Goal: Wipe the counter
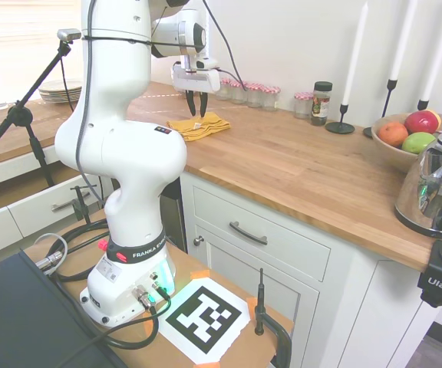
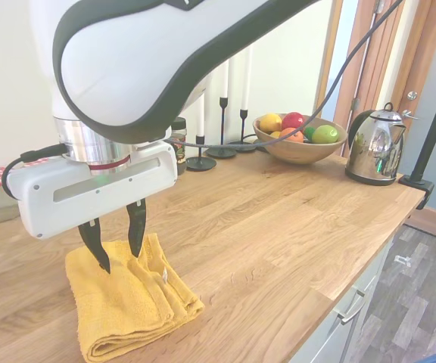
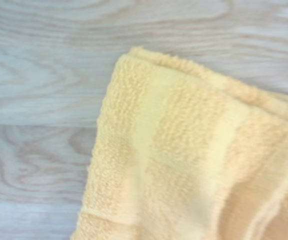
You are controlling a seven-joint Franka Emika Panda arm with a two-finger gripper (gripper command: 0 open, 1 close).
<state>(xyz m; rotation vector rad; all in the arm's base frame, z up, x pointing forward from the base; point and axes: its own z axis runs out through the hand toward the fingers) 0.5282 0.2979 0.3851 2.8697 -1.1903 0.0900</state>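
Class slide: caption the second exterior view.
Open end effector poised above a folded yellow towel on the counter.

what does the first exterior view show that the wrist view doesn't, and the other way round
Only the first exterior view shows the gripper, open and hanging just above the yellow towel, plus the jars, spice jar, candlesticks, fruit bowl, kettle and stacked plates.

Only the wrist view shows the towel's terry weave and its paler stripes close up, with a folded corner edge.

Both show the yellow towel lying on the wooden counter, with nothing gripping it.
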